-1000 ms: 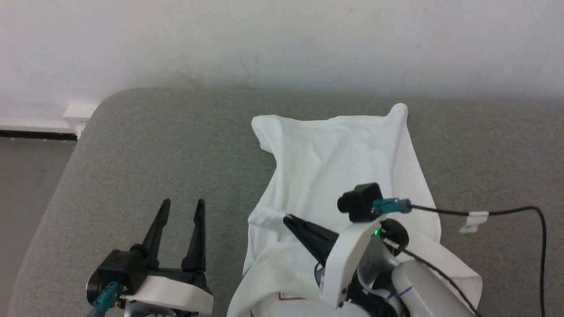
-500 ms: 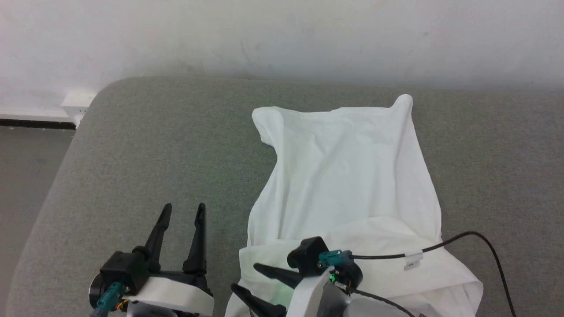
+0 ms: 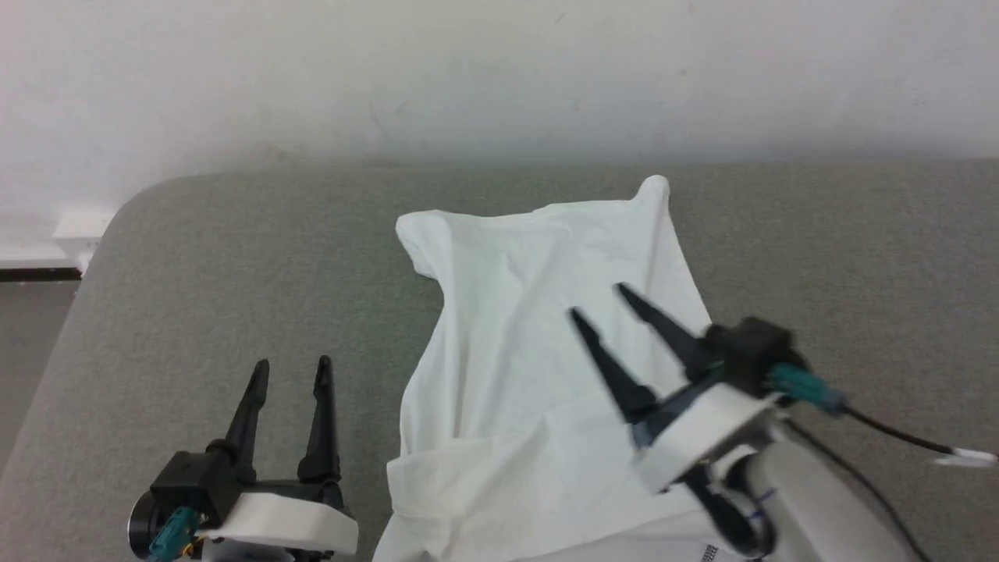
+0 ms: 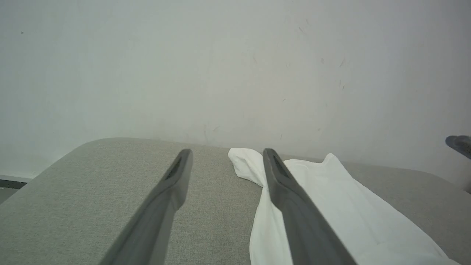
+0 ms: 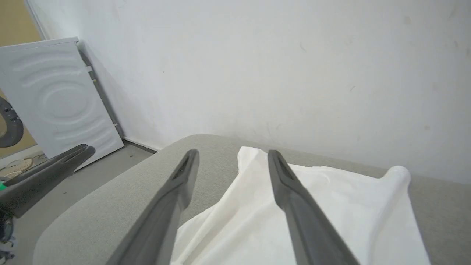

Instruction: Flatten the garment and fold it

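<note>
Head view: white shirt [image 3: 531, 390] lies on grey counter [image 3: 234, 273], a bit right of centre, running from near edge toward the far wall [image 3: 468, 78]. Fabric is wrinkled, not flat. The far end has two corners, the left one rounded and the right one poking up in a small peak. Near end is bunched, w/ a fold across it.

Right tool [image 3: 598, 300] hangs over the shirt's right half, fingers wide apart and aimed far-left, nothing btw them. Can't tell if the tips touch cloth.

Left tool [image 3: 293, 361] sits near-left over bare counter, just left of the shirt, fingers spread and pointing far, also empty.

Left wrist view: left tool [image 4: 228, 151] gapes w/ counter showing btw its fingers. The shirt [image 4: 331, 198] runs along behind its right finger.

Right wrist view: right tool [image 5: 233, 151] is wide open above the shirt [image 5: 331, 206], gripping nothing. At far left a white ribbed panel [image 5: 55, 99] leans by the wall, standing on the floor.
</note>
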